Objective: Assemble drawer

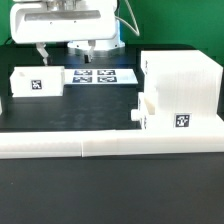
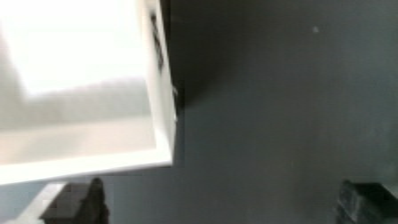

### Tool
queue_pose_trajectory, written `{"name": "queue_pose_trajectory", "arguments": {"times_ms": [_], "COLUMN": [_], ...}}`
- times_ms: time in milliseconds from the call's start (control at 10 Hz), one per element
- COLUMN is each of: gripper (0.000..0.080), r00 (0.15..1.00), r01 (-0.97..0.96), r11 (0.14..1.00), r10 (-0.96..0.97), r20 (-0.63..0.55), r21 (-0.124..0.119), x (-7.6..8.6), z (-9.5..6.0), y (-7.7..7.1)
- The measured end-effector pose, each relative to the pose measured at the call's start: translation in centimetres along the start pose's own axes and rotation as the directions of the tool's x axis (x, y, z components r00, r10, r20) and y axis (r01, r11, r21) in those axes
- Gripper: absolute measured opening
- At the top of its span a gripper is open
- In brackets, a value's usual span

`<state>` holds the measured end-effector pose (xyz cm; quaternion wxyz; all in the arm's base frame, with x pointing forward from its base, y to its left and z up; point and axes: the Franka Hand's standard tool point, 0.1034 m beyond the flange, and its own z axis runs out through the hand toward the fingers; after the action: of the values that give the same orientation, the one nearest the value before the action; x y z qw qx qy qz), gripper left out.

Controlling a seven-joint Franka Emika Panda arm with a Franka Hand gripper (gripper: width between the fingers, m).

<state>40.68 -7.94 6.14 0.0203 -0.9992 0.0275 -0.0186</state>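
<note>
The large white drawer housing (image 1: pixel 182 85) stands at the exterior view's right, with a tag on its front. A small knobbed tray (image 1: pixel 150 113) sits against its front left side. A second white tray (image 1: pixel 35 83) with a tag stands apart at the exterior view's left. My gripper (image 1: pixel 60 50) hangs above the table at the back, just beside that left tray. In the wrist view the tray (image 2: pixel 80 90) shows as a white open-top box, and my gripper (image 2: pixel 222 205) is over bare table beside it. Both fingertips (image 2: pixel 71 205) stand wide apart with nothing between them.
The marker board (image 1: pixel 95 76) lies flat at the back middle. A long low white border rail (image 1: pixel 100 145) runs along the table's front. The black tabletop (image 1: pixel 90 110) lies between the two trays.
</note>
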Motion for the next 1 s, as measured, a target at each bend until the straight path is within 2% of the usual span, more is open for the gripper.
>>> {"name": "queue_pose_trajectory", "arguments": {"times_ms": [100,300,400,700,1000], "gripper": [0.0649,0.0649,0.0649,0.0649,0.0649], "r00": [1.0,1.0,0.999,0.998,0.998], "r01": [-0.004,0.031,0.037,0.055,0.069], "r11": [1.0,0.999,0.999,0.997,0.996], "r10": [0.004,-0.031,-0.037,-0.055,-0.07], "r20": [0.015,0.007,0.009,-0.007,-0.009], "r21": [-0.001,-0.023,-0.031,-0.052,-0.054], "x": [-1.4,-3.9,-4.6,-5.1,-4.7], "z": [0.5,2.0,2.9,4.7,5.3], "y": [0.3,1.7,2.3,2.8,2.3]}}
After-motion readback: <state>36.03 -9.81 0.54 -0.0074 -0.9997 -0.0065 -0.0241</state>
